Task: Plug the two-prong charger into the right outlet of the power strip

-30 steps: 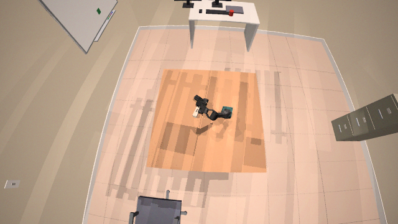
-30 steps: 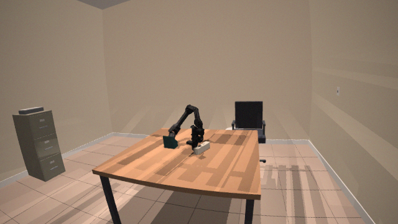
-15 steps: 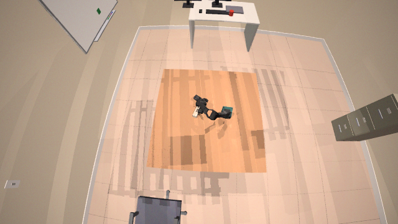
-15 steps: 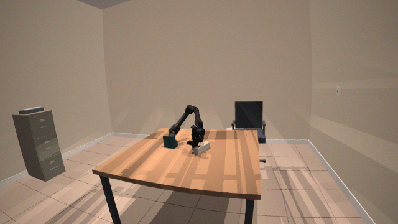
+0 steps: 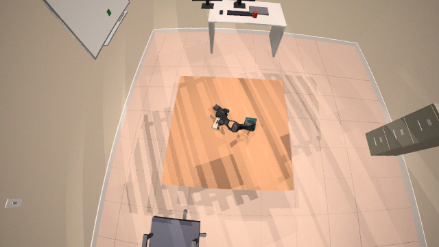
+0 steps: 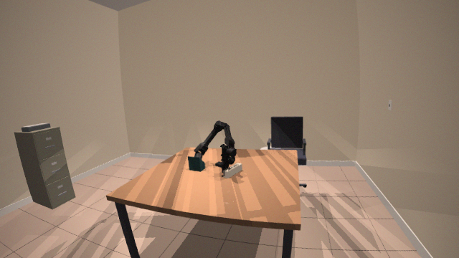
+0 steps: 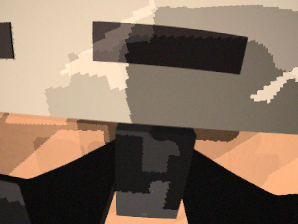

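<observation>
The power strip (image 5: pixel 215 123) (image 6: pixel 234 170) (image 7: pixel 45 90) is a long off-white block on the table. The wrist view shows one long dark recess in its face and the end of another at the left edge. My gripper (image 7: pixel 150 147) is shut on the charger (image 7: pixel 155 172), a dark block held between the black fingers. The charger's front end meets the strip's lower edge in the wrist view, below the long recess. No prongs show, and I cannot tell whether they are in an outlet. In the top and exterior views the gripper is beside the strip, and the charger is too small to make out.
The wooden table (image 5: pixel 260 165) (image 6: pixel 201 197) carries the arm and strip. A dark teal block (image 5: pixel 250 121) (image 6: pixel 196 163) is at the arm's base. A chair (image 5: pixel 175 231) (image 6: pixel 287 132), a filing cabinet (image 5: pixel 405 132) (image 6: pixel 46 165) and a white desk (image 5: pixel 236 18) stand away from the table.
</observation>
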Controlling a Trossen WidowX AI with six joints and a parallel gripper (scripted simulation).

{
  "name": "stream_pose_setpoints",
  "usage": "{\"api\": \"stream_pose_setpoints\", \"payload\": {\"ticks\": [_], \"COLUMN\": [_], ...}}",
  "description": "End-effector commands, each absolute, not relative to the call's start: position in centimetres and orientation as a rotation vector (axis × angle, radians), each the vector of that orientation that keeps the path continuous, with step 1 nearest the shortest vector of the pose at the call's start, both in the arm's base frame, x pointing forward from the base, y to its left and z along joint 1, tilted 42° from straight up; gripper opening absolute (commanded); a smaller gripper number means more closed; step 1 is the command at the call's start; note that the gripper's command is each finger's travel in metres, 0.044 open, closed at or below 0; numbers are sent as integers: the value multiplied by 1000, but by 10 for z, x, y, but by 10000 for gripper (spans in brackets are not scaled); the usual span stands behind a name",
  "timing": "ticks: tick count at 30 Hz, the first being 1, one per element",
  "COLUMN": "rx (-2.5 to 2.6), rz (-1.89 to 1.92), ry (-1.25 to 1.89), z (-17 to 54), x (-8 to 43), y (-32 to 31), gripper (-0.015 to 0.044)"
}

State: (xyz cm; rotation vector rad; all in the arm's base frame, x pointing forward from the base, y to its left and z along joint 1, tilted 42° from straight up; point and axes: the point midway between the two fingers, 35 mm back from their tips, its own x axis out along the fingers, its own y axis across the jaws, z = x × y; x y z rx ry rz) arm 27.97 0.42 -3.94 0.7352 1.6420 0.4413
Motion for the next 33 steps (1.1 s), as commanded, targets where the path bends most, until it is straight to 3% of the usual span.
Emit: {"api": "stream_pose_setpoints", "payload": {"ticks": [1, 33], "rx": [733, 733], "rz": [438, 438], "ry": [1628, 1628], "z": [-40, -42], "x": [286, 296], "y": [3, 2], "gripper": [0, 0]}}
